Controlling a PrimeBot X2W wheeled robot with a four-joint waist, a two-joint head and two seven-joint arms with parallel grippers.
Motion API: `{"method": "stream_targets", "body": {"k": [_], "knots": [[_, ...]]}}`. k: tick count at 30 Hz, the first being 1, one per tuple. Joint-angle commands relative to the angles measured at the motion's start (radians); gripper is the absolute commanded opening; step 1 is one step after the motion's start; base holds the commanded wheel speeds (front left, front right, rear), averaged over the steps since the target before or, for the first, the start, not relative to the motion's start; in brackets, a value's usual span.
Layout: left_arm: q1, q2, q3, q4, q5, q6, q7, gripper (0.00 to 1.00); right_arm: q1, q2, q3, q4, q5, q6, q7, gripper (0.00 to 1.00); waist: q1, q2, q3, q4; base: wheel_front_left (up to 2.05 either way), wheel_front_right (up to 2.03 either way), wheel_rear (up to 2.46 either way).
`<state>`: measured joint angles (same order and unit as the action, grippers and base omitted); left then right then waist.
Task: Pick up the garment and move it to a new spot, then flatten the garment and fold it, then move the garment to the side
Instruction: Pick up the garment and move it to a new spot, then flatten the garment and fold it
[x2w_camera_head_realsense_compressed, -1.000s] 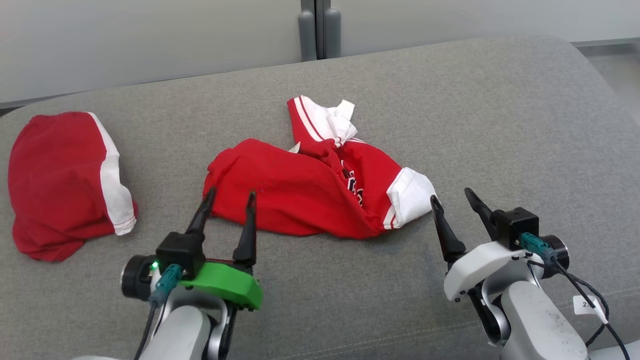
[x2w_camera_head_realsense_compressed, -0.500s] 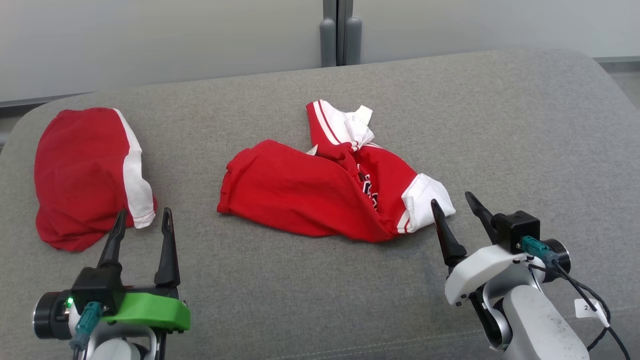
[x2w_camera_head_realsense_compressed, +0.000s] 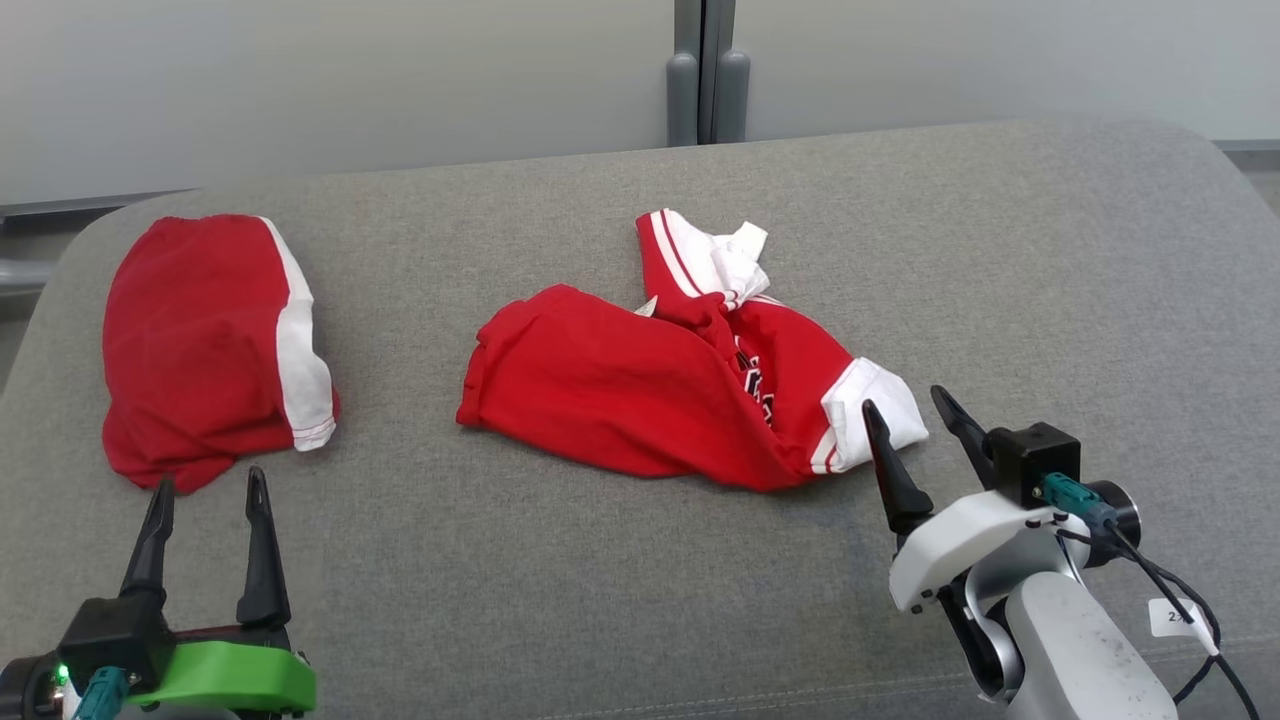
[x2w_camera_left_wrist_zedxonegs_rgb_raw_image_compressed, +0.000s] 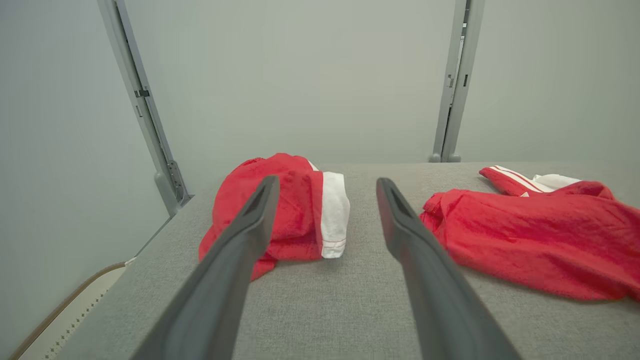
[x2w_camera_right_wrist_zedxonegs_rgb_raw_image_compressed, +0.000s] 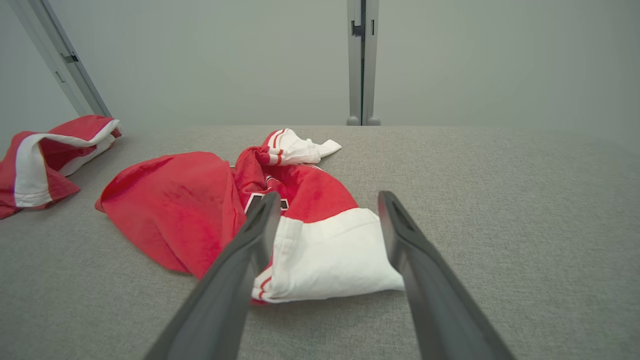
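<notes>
A crumpled red garment with white striped sleeves lies in the middle of the grey padded surface; it also shows as the red garment at the right of the left wrist view and the red garment in the right wrist view. My right gripper is open at the garment's near right end, and one white sleeve lies just ahead of its spread fingers, right gripper. My left gripper is open and holds nothing, close to the near edge of a folded red piece, left gripper.
A folded red and white garment lies at the far left of the surface, near its rounded left edge; it shows as the folded garment and the folded garment. Grey wall panels with a post stand behind. Bare grey fabric spreads on the right.
My left gripper has swung away from the crumpled garment's near left edge to the lower left, near the folded piece. The head camera has panned left. The right gripper has stayed put.
</notes>
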<state>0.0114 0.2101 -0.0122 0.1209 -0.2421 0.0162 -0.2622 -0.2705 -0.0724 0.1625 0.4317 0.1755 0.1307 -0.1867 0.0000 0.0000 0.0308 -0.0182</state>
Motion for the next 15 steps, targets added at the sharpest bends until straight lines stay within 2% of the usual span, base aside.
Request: {"method": "stream_targets", "body": {"k": [1,7,15], "knots": [[0.016,-0.001,0.006,0.005,0.011,-0.011,-0.002,1.0,0.012,0.0,0.0,0.001,0.004,0.0,-0.002,1.0,0.0,0.0,-0.002,0.002,0.0,0.0,0.0],[0.041,-0.01,0.036,0.021,0.018,-0.082,-0.002,1.0,0.004,0.0,0.004,0.004,0.005,0.0,0.006,1.0,0.0,0.0,-0.004,0.011,0.0,0.0,0.0],[0.054,-0.055,0.086,0.028,0.04,-0.116,-0.002,1.0,-0.032,-0.015,0.028,0.031,-0.001,0.0,0.063,1.0,0.0,0.0,-0.012,0.031,0.0,0.0,0.0]]}}
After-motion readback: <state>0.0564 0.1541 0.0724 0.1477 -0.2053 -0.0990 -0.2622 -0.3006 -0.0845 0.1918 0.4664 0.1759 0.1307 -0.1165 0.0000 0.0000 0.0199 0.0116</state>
